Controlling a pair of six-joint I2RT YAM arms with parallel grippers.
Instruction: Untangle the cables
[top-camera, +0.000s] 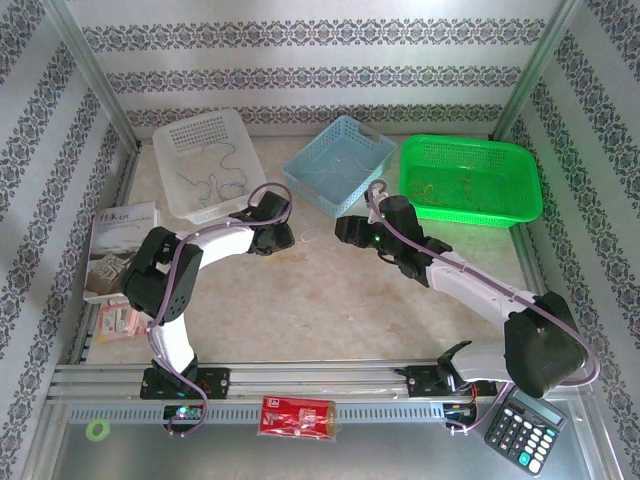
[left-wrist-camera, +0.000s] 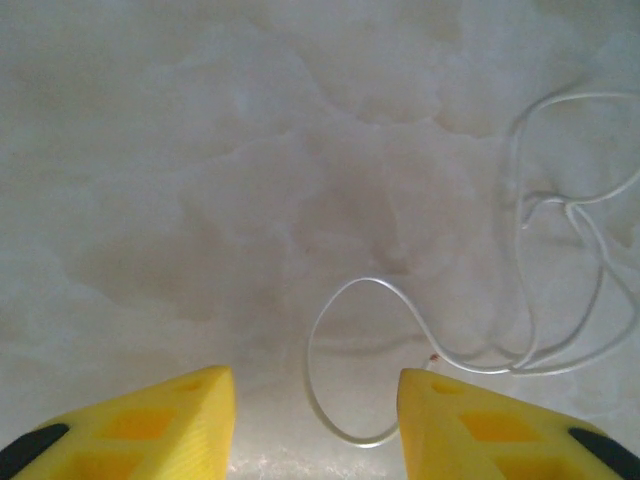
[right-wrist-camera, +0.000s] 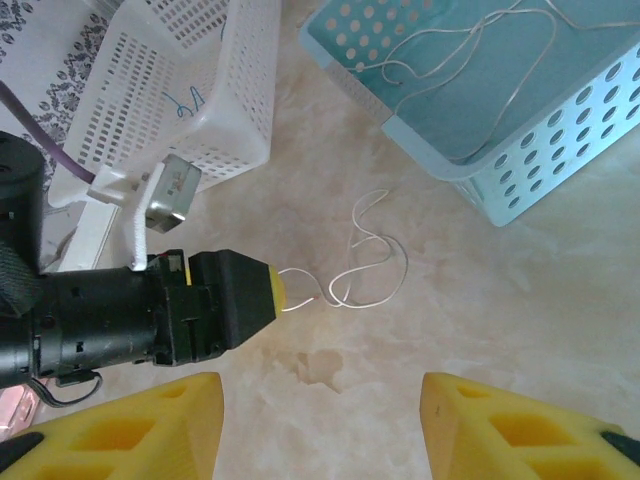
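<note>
Cables (right-wrist-camera: 372, 240) left on the table (right-wrist-camera: 500, 330) amounted to a pale, thin, curly strand lying in loose loops between the two arms. It lay just on the near side of the white basket (right-wrist-camera: 230, 90) and the blue basket (right-wrist-camera: 560, 150).

The left gripper (left-wrist-camera: 315, 385) sat low over the strand's left end. Its yellow fingers were part-way apart, with one loop lying in the gap and nothing pinched yet. The right gripper (right-wrist-camera: 320, 385) hovered higher, its fingers about half spread and empty.

To pick the strand up well, the left fingers probably needed to close squarely on that loop at table level, since so fine a wire could slip out beneath a pad. A slow lift would then show whether the loops came free.

Whether this was one strand or two crossed ones could not be told. Its right-hand loops ran off the edge of the left wrist view, and it was unclear whether a fingertip touched the bare end.
</note>
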